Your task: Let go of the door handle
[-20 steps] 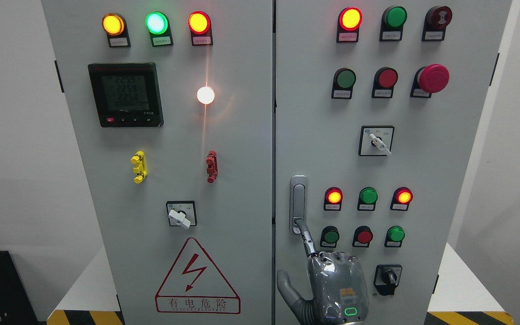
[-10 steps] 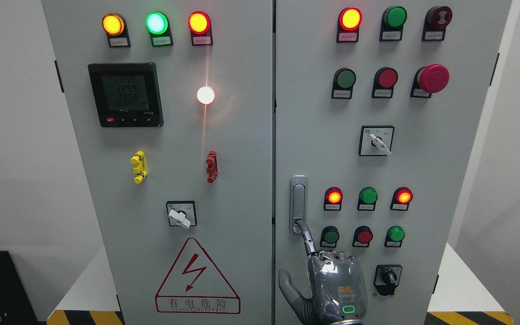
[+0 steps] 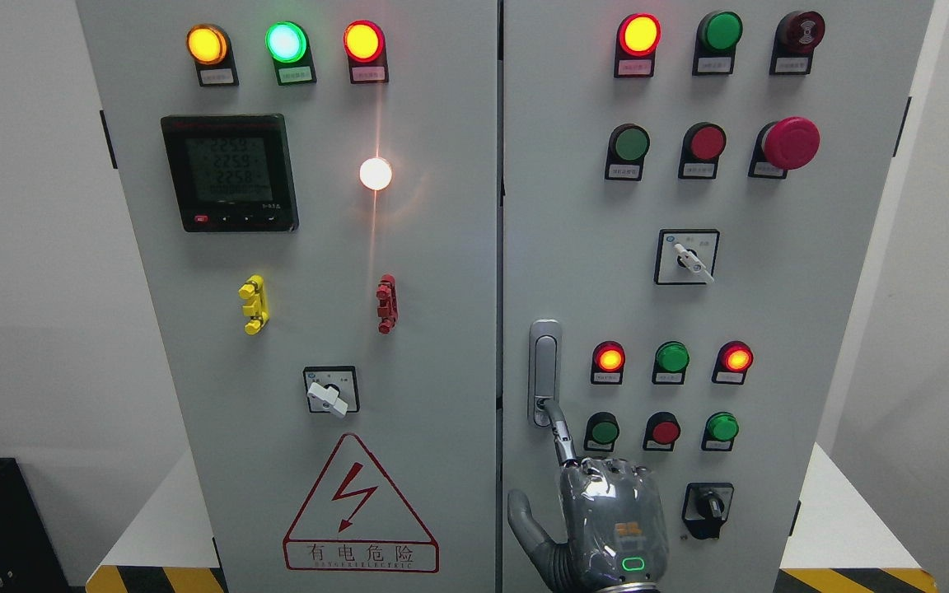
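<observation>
The silver door handle [image 3: 544, 372] stands upright on the left edge of the cabinet's right door [image 3: 771, 313]. My right hand [image 3: 610, 515] comes up from the bottom edge just below it, its back toward the camera. The index finger [image 3: 558, 430] is stretched up and its tip touches the handle's lower end at the lock button. The other fingers are curled at the knuckles, the thumb [image 3: 524, 527] sticks out to the left, and the hand grasps nothing. Both doors are closed. My left arm does not show.
Lit and unlit push buttons [image 3: 672, 358] and a black rotary switch [image 3: 707, 509] crowd the door right of my hand. The left door carries a meter [image 3: 229, 173], a rotary switch [image 3: 330, 391] and a hazard triangle [image 3: 359, 511]. Striped floor tape [image 3: 153, 578] borders the cabinet's base.
My right hand has shifted very slightly to the left. The index fingertip stays on the handle's lower end and the handle has not moved.
</observation>
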You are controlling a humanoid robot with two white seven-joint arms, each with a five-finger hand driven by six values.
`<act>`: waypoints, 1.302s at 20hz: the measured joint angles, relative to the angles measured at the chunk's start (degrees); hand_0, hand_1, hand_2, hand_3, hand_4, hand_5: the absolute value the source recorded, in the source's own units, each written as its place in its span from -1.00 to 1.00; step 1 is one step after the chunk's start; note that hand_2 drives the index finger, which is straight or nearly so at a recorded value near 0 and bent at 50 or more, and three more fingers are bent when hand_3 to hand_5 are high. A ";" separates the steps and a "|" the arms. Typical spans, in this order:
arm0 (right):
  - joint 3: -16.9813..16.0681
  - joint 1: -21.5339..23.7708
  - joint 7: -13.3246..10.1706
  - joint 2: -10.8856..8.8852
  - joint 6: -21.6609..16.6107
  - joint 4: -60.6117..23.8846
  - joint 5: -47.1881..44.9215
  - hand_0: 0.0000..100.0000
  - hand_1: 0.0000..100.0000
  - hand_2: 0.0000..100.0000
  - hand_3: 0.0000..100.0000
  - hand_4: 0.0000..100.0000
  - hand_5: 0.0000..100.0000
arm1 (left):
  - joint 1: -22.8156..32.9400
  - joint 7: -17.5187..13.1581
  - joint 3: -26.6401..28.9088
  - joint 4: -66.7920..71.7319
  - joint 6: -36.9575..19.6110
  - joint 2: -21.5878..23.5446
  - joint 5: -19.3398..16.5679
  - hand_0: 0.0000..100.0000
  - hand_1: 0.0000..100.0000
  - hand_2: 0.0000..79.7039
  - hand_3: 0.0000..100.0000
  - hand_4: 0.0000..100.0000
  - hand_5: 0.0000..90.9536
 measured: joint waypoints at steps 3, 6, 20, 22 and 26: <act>0.18 -0.05 -0.01 0.13 0.00 0.12 0.06 -0.11 -0.29 -0.97 1.00 1.00 1.00 | 0.00 0.00 0.00 0.00 0.00 0.00 0.00 -0.76 0.11 -1.00 -1.00 -1.00 -1.00; 0.33 -0.07 -0.01 0.20 0.00 0.23 0.11 -0.11 -0.29 -0.97 1.00 1.00 1.00 | 0.00 0.00 0.00 0.00 0.00 0.00 0.00 -0.76 0.11 -1.00 -1.00 -1.00 -1.00; 0.57 -0.15 0.06 0.41 1.08 0.69 0.39 -0.11 -0.29 -0.95 1.00 1.00 1.00 | 0.00 0.00 0.00 0.00 0.00 0.00 0.00 -0.76 0.11 -1.00 -1.00 -1.00 -1.00; 0.58 -0.15 0.10 0.43 1.09 0.75 0.43 -0.11 -0.29 -0.94 1.00 1.00 1.00 | 0.00 0.00 0.00 0.00 0.00 0.00 0.00 -0.76 0.11 -1.00 -1.00 -1.00 -1.00; 0.62 -0.15 0.15 0.46 1.15 0.87 0.46 -0.11 -0.29 -0.94 1.00 1.00 1.00 | 0.00 0.00 0.00 0.00 0.00 0.00 0.00 -0.76 0.11 -1.00 -1.00 -1.00 -1.00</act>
